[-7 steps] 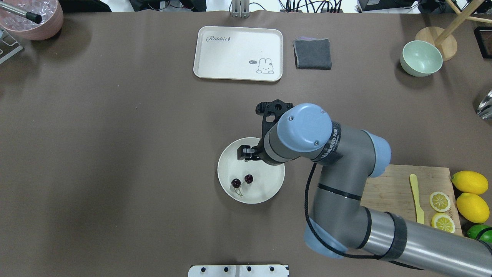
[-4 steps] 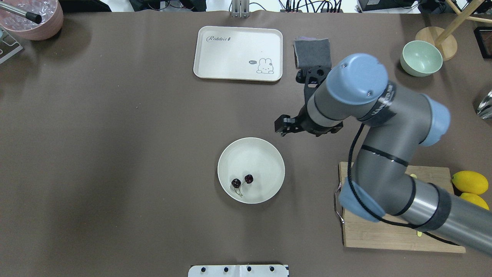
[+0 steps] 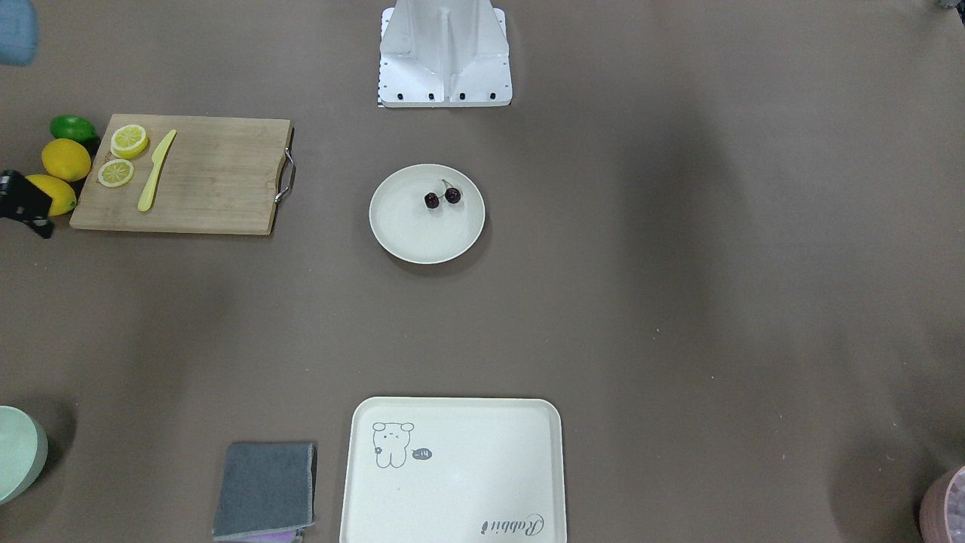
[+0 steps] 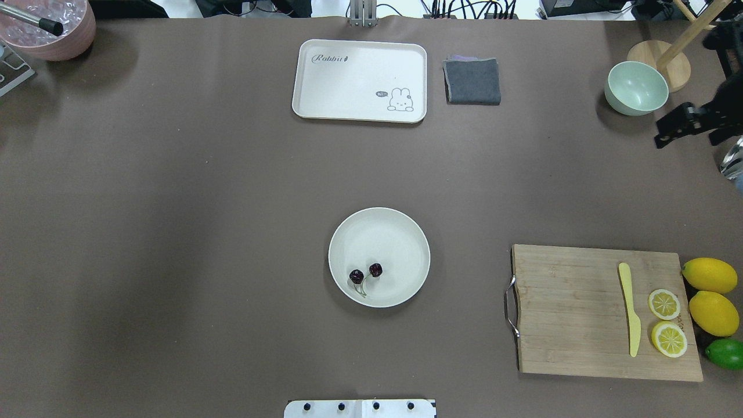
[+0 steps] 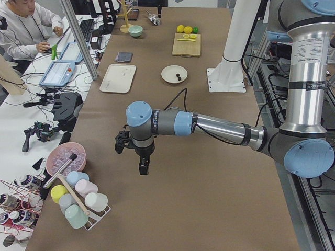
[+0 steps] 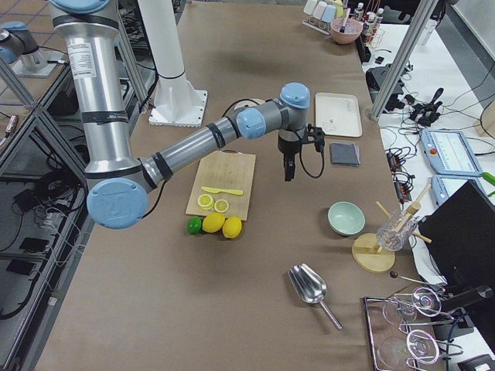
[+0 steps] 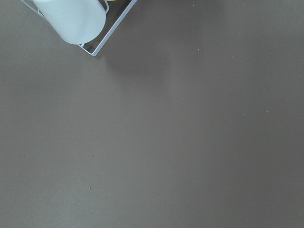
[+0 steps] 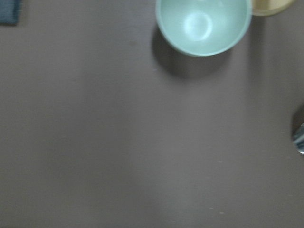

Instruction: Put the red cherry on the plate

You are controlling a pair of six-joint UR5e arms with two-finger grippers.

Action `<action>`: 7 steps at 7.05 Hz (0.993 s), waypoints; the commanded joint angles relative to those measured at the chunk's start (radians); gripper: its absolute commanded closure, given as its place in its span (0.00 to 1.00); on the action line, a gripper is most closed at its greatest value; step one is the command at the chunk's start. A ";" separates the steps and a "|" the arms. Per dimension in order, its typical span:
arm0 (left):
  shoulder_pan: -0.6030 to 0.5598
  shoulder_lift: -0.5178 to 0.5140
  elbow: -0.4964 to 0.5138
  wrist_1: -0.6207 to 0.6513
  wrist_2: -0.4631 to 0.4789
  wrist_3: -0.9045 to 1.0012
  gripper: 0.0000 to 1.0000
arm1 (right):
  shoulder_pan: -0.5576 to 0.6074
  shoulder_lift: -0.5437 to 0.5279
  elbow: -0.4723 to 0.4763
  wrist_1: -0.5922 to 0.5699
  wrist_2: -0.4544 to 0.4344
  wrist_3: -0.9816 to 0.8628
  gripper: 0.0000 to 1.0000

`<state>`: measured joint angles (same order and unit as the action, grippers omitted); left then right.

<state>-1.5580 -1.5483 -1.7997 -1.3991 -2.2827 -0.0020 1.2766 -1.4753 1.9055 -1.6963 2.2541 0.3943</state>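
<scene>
Withdrawn from above the table centre since 0.6 s ago, the right gripper [image 4: 676,125] now sits at the right edge of the overhead view. It is just beside the pale green bowl [image 4: 636,87] and well apart from the plate [image 4: 383,238]. Its finger spacing cannot be told at this size. The red cherry [image 4: 365,274], 2 dark fruits joined by thin stems, lies on the plate, in the part nearest the robot, unmoved. The left gripper [image 5: 142,168] hangs above bare table near the cup rack [image 5: 78,201]; whether it is parted or closed cannot be told. The cutting board [image 4: 574,313] carries 2 lemon slices [image 4: 667,321] and 1 yellow knife [image 4: 630,307].
</scene>
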 commanded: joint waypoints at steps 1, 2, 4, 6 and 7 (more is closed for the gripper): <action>0.004 0.002 0.005 0.003 0.008 -0.010 0.02 | 0.174 -0.058 -0.094 0.007 0.024 -0.158 0.00; 0.021 0.004 0.006 0.005 0.008 -0.012 0.02 | 0.225 -0.059 -0.097 0.007 0.028 -0.187 0.00; 0.022 0.023 -0.003 0.005 0.009 -0.007 0.02 | 0.245 -0.066 -0.118 0.001 0.018 -0.258 0.00; 0.022 0.059 -0.021 0.005 0.009 -0.004 0.02 | 0.248 -0.086 -0.169 0.010 0.018 -0.259 0.00; 0.022 0.080 -0.024 0.002 0.006 -0.001 0.02 | 0.262 -0.089 -0.207 0.010 0.016 -0.285 0.00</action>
<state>-1.5356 -1.4933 -1.8186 -1.3948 -2.2741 -0.0065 1.5268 -1.5572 1.7365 -1.6876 2.2719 0.1304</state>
